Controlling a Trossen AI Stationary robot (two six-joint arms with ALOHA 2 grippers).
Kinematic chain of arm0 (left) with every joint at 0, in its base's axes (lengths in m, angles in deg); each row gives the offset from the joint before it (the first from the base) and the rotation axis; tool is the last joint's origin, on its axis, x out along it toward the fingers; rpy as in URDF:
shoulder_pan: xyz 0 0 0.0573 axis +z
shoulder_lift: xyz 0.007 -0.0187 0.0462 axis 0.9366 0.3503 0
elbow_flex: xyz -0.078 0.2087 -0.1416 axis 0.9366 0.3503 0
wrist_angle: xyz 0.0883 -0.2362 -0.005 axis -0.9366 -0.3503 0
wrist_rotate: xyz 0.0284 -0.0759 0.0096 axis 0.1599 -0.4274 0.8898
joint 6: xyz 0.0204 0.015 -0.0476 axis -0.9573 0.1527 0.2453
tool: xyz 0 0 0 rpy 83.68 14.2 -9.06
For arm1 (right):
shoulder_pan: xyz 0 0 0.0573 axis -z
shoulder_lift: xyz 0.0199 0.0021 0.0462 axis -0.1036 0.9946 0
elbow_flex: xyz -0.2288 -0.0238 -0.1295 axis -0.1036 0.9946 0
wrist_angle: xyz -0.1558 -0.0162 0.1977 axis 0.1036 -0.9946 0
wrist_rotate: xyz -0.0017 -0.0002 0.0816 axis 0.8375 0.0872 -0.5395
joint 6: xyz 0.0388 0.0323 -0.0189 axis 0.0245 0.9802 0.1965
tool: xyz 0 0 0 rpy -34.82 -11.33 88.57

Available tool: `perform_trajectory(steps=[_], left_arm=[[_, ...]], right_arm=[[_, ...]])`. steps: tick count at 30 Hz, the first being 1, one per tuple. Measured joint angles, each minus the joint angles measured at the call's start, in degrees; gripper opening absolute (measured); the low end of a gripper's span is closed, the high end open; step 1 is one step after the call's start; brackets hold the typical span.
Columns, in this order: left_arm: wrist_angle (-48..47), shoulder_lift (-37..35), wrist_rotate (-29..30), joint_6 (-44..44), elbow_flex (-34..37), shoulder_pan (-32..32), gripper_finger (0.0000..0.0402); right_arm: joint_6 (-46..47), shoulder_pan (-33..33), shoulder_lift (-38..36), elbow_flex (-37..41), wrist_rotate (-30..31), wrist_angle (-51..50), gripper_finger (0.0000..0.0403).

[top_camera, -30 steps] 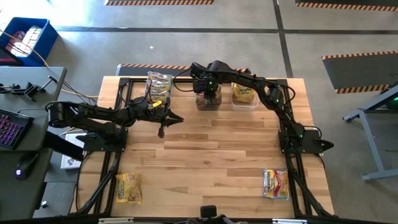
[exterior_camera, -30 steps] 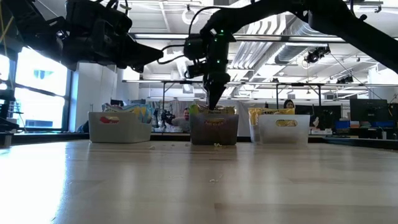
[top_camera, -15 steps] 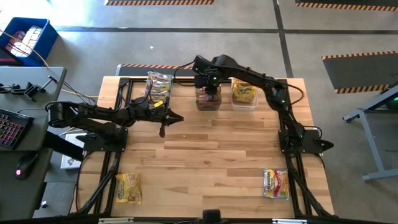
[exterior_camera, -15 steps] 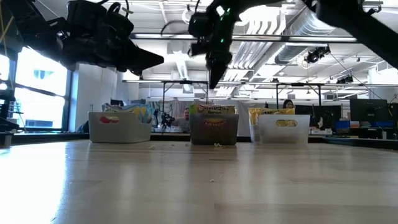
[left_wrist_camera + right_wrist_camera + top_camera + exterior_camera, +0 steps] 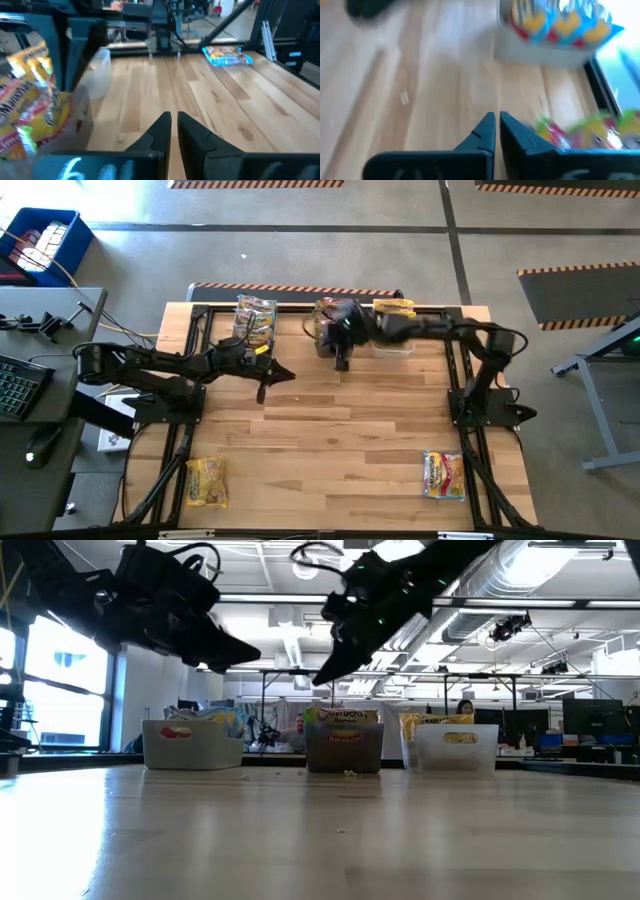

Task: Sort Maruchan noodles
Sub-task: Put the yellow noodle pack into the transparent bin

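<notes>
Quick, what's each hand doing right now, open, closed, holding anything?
Left hand: closed, empty, above the table.
Right hand: closed, empty, near the tubs.

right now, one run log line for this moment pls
left gripper: shut, hovering mid-table | right gripper: shut, empty, beside middle tub | loose noodle packets: near-left, near-right

tubs (image 5: 255, 323) along far edge, table (image 5: 340, 430) centre open

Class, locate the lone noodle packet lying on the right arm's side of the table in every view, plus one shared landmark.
High view: noodle packet, lower right.
Low view: not in it.
Left wrist view: far ahead of the left hand.
Right wrist view: not in it.
Landmark: the left hand, centre-left in the high view.
</notes>
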Motion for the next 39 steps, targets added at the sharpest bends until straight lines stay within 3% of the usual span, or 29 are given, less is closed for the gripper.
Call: perform_trajectory(steps=[4, 9, 15, 20, 27, 35, 39], left_arm=[[-8.46, -0.09, 0.27, 0.07, -3.5, -2.41, 0.0017], [-27.67, -0.15, 4.8, 4.34, -9.3, -8.37, 0.001], [-63.98, -0.48, 11.13, 18.92, -18.19, -19.02, 0.001], [-83.68, -0.5, 7.73, 43.48, -23.05, -30.96, 0.001], [-84.43, -0.37, -6.49, 78.23, -23.44, -49.18, 0.0009], [-80.99, 2.91, -3.25, 101.97, -22.61, -61.74, 0.0009], [-76.38, 6.59, -2.06, 104.62, -21.76, -64.97, 0.0009]], right_arm=[[7.05, -3.62, -4.53, 17.92, 0.13, 28.2, 0.0001], [12.46, -7.69, -6.44, 31.3, 0.71, 48.77, 0.0004], [12.95, -10.29, -8.11, 37.08, 3.17, 53.69, 0.0004], [12.96, -10.15, -8.81, 37.33, 2.85, 53.63, 0.0004], [12.21, -10.07, -8.83, 37.33, 2.81, 52.23, 0.0004], [12.25, -10.07, -8.83, 37.33, 2.79, 52.44, 0.0004], [12.24, -10.07, -8.83, 37.33, 2.79, 52.43, 0.0004]])
